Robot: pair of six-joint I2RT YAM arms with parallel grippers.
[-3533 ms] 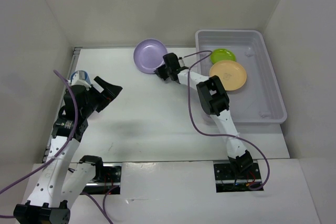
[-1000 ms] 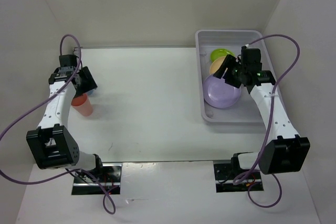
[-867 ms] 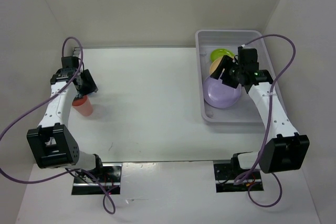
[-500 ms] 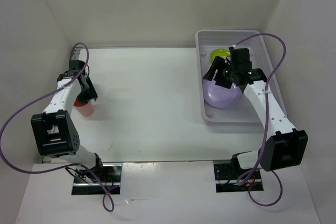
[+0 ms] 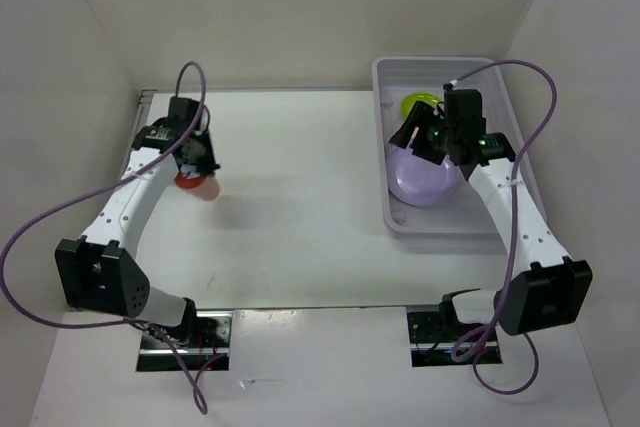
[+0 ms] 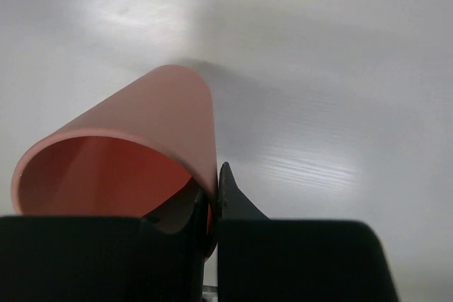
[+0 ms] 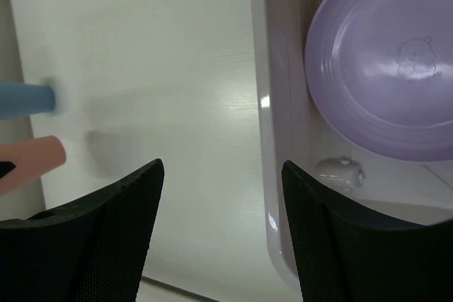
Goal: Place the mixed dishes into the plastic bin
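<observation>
**Left claw pinching the salmon-red cup by one wall: a slip is the main risk**

From above, the left claw (image 5: 197,173) is seen closed on the salmon-red cup (image 5: 199,187), which is held tilted near the left edge of the worktop (image 5: 300,207). The plastic bin (image 5: 384,162) is set in the far right corner, well apart from the cup, so a long carry is judged to be needed. The right claw (image 5: 425,137) is held wide over the bin and nothing is gripped in it. Below it the lavender plate (image 5: 425,179) is lying in the bin, and the lime green plate (image 5: 420,102) is partly seen behind it. A collision could be caused if both arms are brought over the bin together.

In the left wrist view, only a thin stretch of the cup's wall at its rim is nipped between the narrow jaws, one finger inside and one outside. The cup is smooth, thin plastic with its open mouth turned toward the camera. With so small a grip, it could be swung or dropped by a quick move.

In the right wrist view, the open fingers (image 7: 120,231) are seen over the bin's near wall. The lavender plate is glossy, with a faint bear mark. A blue cup (image 7: 25,100) is glimpsed far off, beside the salmon-red one.
</observation>
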